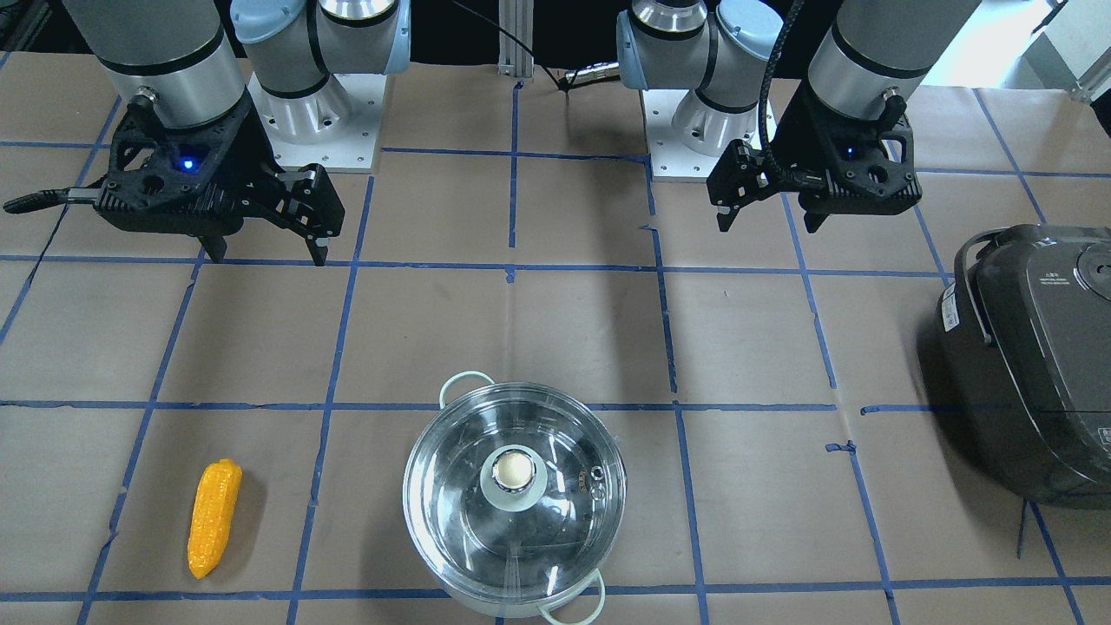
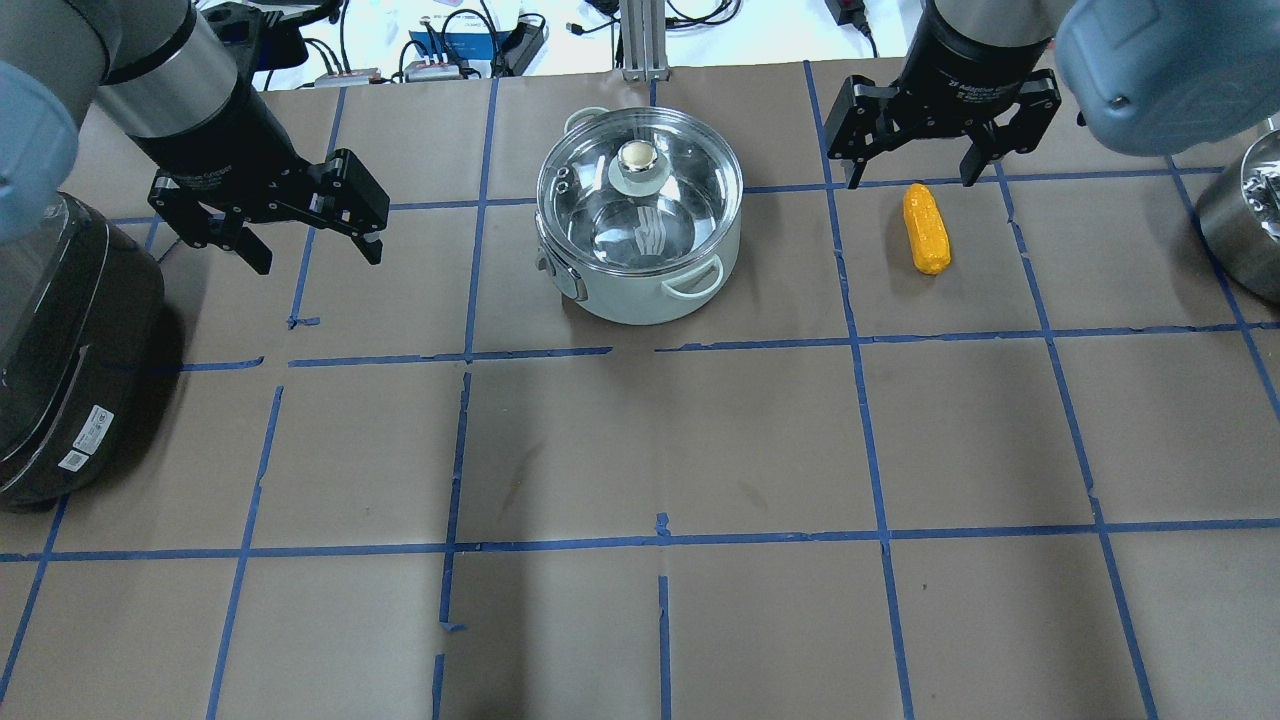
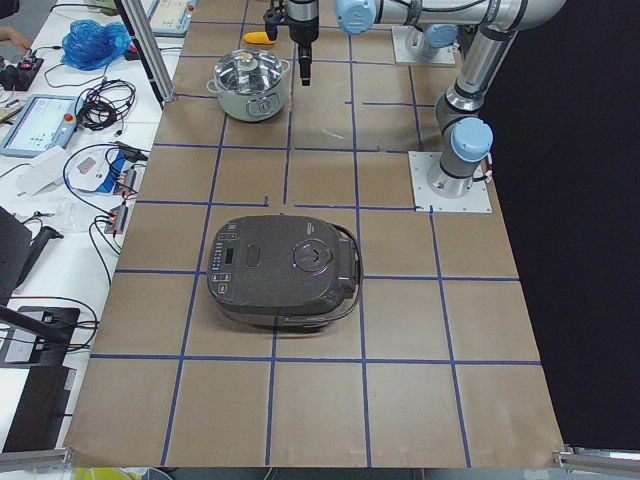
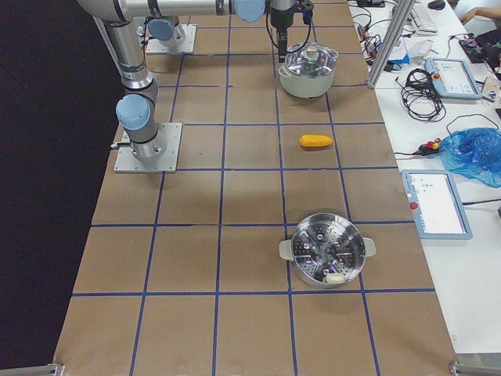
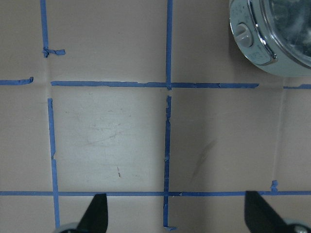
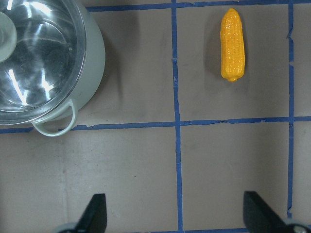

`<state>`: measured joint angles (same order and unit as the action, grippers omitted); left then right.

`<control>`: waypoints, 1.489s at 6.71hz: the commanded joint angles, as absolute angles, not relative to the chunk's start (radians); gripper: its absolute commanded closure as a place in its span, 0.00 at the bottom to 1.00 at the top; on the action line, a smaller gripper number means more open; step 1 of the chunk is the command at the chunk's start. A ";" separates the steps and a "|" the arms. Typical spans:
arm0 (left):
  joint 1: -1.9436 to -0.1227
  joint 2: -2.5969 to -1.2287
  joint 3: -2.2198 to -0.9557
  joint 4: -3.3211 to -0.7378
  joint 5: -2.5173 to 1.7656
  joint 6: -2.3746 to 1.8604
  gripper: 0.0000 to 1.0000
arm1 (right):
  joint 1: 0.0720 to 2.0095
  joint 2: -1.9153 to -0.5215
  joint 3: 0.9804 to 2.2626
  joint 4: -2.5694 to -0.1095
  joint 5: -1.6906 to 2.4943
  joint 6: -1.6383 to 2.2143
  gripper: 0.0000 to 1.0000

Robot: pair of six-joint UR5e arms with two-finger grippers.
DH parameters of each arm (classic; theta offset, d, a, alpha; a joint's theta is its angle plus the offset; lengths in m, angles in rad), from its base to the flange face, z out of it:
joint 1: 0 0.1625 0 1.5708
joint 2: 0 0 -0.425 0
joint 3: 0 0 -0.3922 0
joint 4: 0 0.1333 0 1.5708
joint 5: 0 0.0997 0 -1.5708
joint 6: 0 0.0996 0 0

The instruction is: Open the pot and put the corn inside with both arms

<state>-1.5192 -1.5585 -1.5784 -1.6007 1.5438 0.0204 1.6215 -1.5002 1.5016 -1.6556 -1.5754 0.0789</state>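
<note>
The pot (image 2: pixel 640 265), pale green-white with pale loop handles, stands at the table's far middle with its glass lid (image 2: pixel 600 215) and round knob (image 2: pixel 638 155) on. It also shows in the front view (image 1: pixel 451 521). The corn (image 2: pixel 925 228) lies on the paper to the pot's right, and in the front view (image 1: pixel 214 518). My left gripper (image 2: pixel 317 258) hangs open and empty above the table, left of the pot. My right gripper (image 2: pixel 908 182) hangs open and empty above the table, on the corn's near side. The right wrist view shows the corn (image 6: pixel 232 43) and pot (image 6: pixel 90 58); the left wrist view shows the pot's edge (image 5: pixel 252 46).
A large dark rice cooker (image 2: pixel 60 350) sits at the table's left end, close to my left arm. A steel steamer pot (image 2: pixel 1245 220) stands at the right end. Blue tape lines grid the brown paper table (image 2: pixel 660 450).
</note>
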 commanded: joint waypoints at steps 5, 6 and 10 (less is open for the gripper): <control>-1.509 -1.587 -1.557 -1.592 1.546 0.028 0.00 | 1.612 -1.465 1.483 -1.736 -1.577 0.052 0.00; -1.512 -1.623 -1.530 -1.582 1.552 0.015 0.00 | 1.611 -1.409 1.429 -1.735 -1.586 0.034 0.00; -1.724 -2.034 -1.081 -1.545 1.554 -0.179 0.00 | 1.484 -1.095 1.400 -1.972 -1.575 -0.073 0.00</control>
